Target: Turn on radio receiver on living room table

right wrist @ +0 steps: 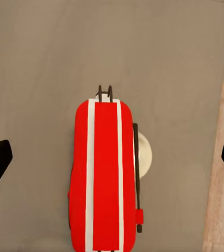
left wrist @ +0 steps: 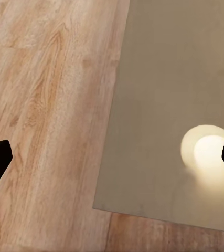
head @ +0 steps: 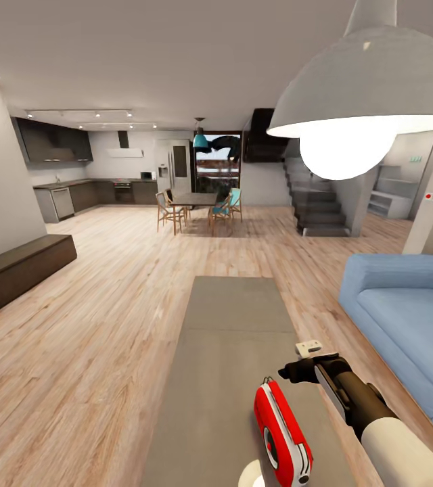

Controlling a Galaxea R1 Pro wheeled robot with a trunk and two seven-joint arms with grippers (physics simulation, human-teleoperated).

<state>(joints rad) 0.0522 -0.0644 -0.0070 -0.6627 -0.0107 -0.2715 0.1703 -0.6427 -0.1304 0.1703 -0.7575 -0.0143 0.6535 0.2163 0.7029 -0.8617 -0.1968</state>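
Hovering over the near end of the table point(head: 237, 318), one radio receiver point(head: 282, 433) standing there, right of centre, handle side up; right gripper point(right wrist: 112, 157) poised directly above it, jaws spread wide and holding nothing (probably lining up to reach the dial or a switch). Left gripper point(left wrist: 112, 157) likewise wide open and empty, hanging over the table's left edge and the plank floor point(left wrist: 43, 115), likely parked clear. Counting: one radio, two tables, two grippers; blue sofa point(head: 413, 318) sitting to the right.
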